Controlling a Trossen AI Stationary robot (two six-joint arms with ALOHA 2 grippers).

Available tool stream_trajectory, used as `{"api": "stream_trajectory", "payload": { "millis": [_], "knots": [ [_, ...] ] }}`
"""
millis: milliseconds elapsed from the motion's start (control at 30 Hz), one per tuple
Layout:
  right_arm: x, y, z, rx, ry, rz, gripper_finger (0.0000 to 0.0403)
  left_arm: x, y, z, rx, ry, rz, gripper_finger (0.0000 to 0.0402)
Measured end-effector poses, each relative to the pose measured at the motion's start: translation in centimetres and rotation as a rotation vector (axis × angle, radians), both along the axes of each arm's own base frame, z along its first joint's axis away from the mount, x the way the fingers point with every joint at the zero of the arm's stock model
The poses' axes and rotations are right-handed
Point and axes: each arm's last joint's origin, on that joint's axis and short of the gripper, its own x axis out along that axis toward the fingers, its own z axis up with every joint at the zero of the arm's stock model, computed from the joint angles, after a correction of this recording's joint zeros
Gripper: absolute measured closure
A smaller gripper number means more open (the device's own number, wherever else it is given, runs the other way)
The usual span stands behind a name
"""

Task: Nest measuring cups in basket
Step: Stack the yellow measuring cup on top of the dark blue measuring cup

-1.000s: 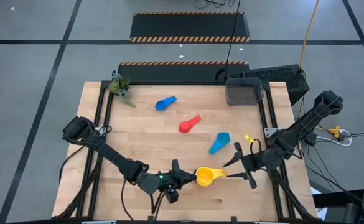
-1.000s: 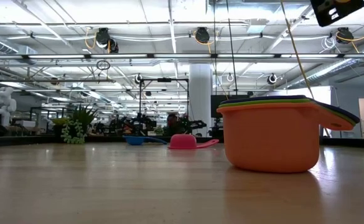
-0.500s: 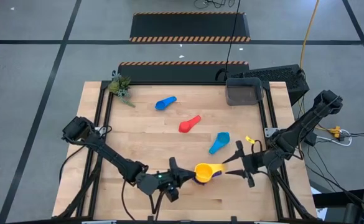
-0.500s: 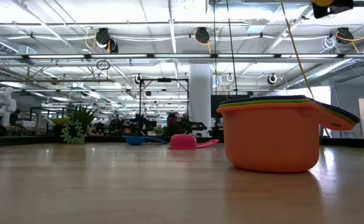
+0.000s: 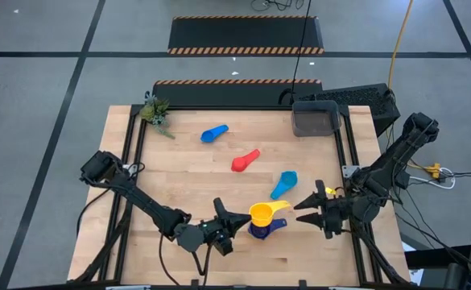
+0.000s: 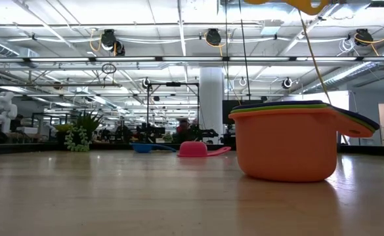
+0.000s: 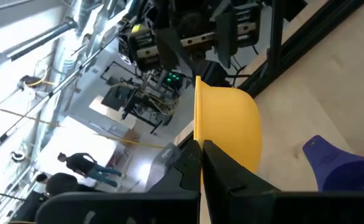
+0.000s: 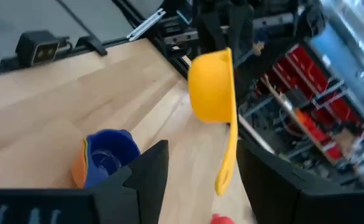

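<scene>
Surface notes: plastics on pale wood, dark hardware.

Table: light wood planks, visible grain, soft satin sheen in the low view. Yellow cup: smooth plastic, faint gloss in the left wrist view. Orange cup: smooth, semi-matt plastic, even colour; green and navy rims stacked inside look the same. Red cup, blue cup, light blue cup: smooth plastic. Basket: dark grey, matt plastic. Left gripper and right gripper: fingers black, matt. Table frame rails: black, metal-looking.
</scene>
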Motion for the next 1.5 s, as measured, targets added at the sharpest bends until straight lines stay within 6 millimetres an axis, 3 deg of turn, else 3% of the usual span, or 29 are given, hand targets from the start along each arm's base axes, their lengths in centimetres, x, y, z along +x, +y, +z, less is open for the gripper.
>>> {"api": "stream_trajectory", "payload": {
  "millis": [167, 600, 1333, 1500],
  "knots": [
    [0.0, 0.0, 0.4, -0.079, -0.053, -0.048, 0.0229, 0.1, 0.0, 0.3, -0.015, -0.037, 0.001, 0.0401],
    [0.0, 0.0, 0.7, -0.128, -0.086, -0.06, 0.0245, 1.7, -0.2, -1.2, 0.084, -0.173, -0.041, 0.0402],
    [-1.1, 1.3, 2.3, 0.019, -0.205, 0.003, 0.0247, 1.8, -0.4, -0.5, 0.189, -0.236, -0.187, 0.0401],
    [-1.1, 1.4, 2.3, 0.02, -0.205, 0.006, 0.0272, 2.1, 0.0, -0.4, 0.177, -0.247, -0.213, 0.0401]
  ]
}}
